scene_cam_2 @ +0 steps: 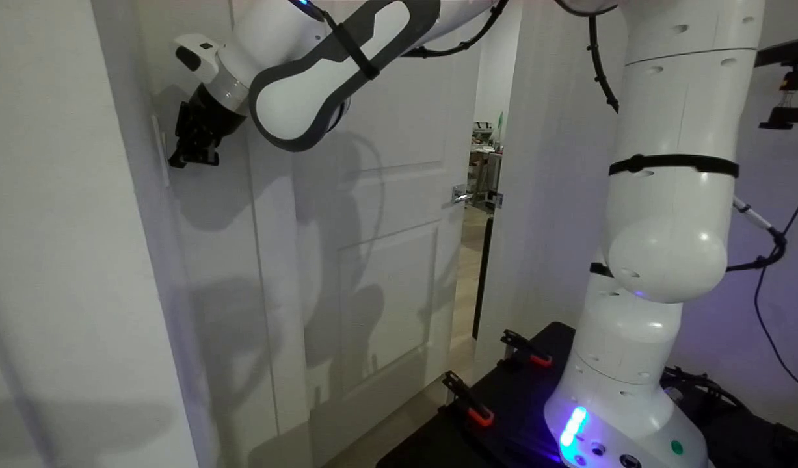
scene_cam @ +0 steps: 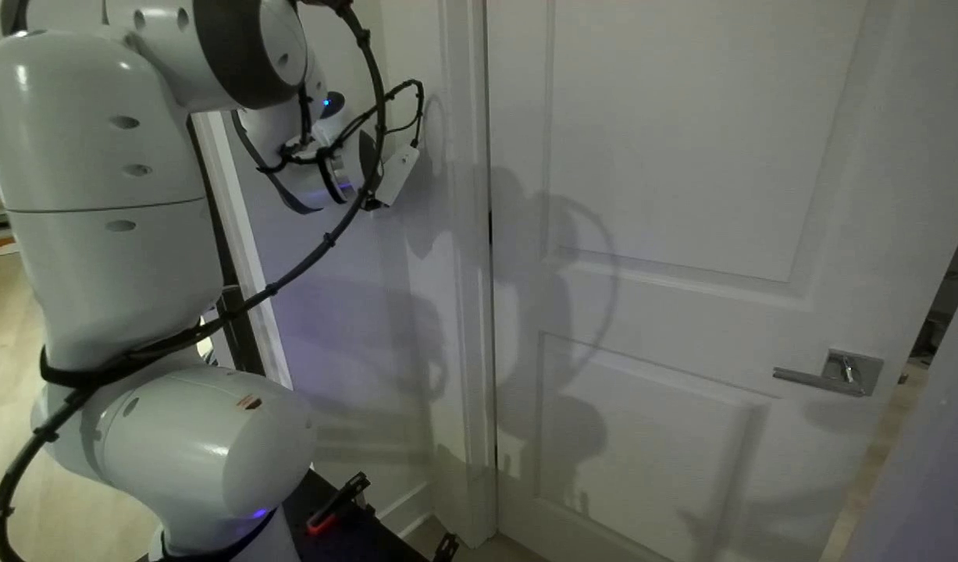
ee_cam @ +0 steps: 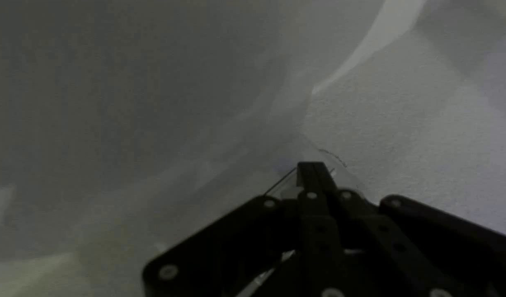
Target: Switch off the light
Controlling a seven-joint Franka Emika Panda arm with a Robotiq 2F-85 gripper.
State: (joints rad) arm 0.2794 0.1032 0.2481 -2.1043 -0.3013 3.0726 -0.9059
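The light switch is a white wall plate [scene_cam_2: 160, 151], seen almost edge-on on the side wall in an exterior view. In the wrist view, part of the plate [ee_cam: 289, 183] shows with a thin dark line around its inner part; my fingers cover much of it. My black gripper [ee_cam: 313, 164] is shut and empty, its fingertips together over the plate. In an exterior view, the gripper [scene_cam_2: 176, 161] points down beside the plate, its tips very close to it; I cannot tell whether they touch. In the remaining exterior view, the wrist hides the fingers and the switch. No lamp is in view.
A white door [scene_cam: 666, 312] with a silver lever handle [scene_cam: 838, 375] stands beside the arm, slightly ajar. The door frame [scene_cam: 467, 273] and a wall corner [scene_cam_2: 135, 195] are close to the gripper. Clamps [scene_cam_2: 469, 398] with red parts sit on the black base table [scene_cam_2: 425, 448].
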